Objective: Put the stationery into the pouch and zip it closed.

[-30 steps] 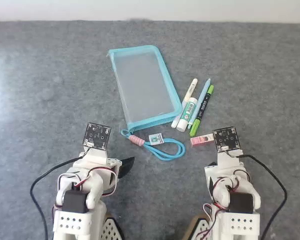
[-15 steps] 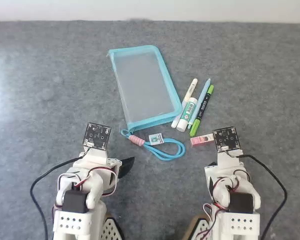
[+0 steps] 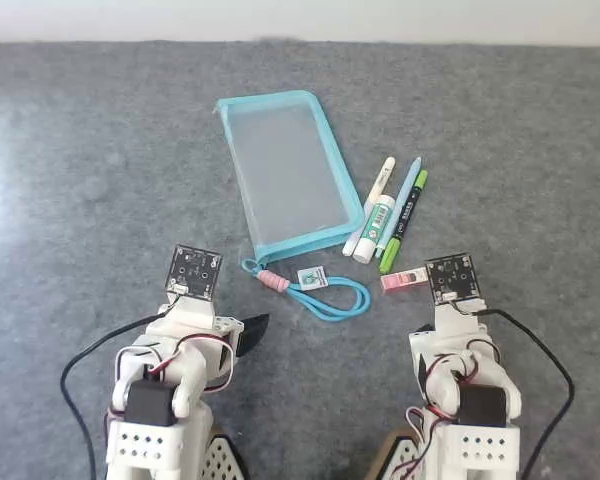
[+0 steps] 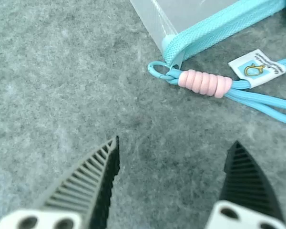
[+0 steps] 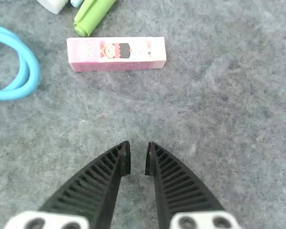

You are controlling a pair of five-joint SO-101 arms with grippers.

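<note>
A clear pouch (image 3: pixel 290 175) with turquoise trim lies flat at the table's middle. Its zipper cord (image 3: pixel 330 293) carries a pink bead (image 4: pixel 203 82) and a paper tag (image 4: pixel 255 69). To its right lie a white pen (image 3: pixel 378 182), a glue stick (image 3: pixel 375 228), a blue pen (image 3: pixel 404 195) and a green marker (image 3: pixel 407 228). A pink eraser (image 5: pixel 117 52) rests just beyond my right gripper (image 5: pixel 137 152), which is slightly open and empty. My left gripper (image 4: pixel 175 145) stands open above the bare mat, short of the bead and the pouch corner (image 4: pixel 214 24).
A grey felt mat (image 3: pixel 100 160) covers the whole table, with a pale wall along its far edge. Both arm bases (image 3: pixel 170 400) (image 3: pixel 465 400) sit at the near edge. There is open mat left of the pouch and right of the pens.
</note>
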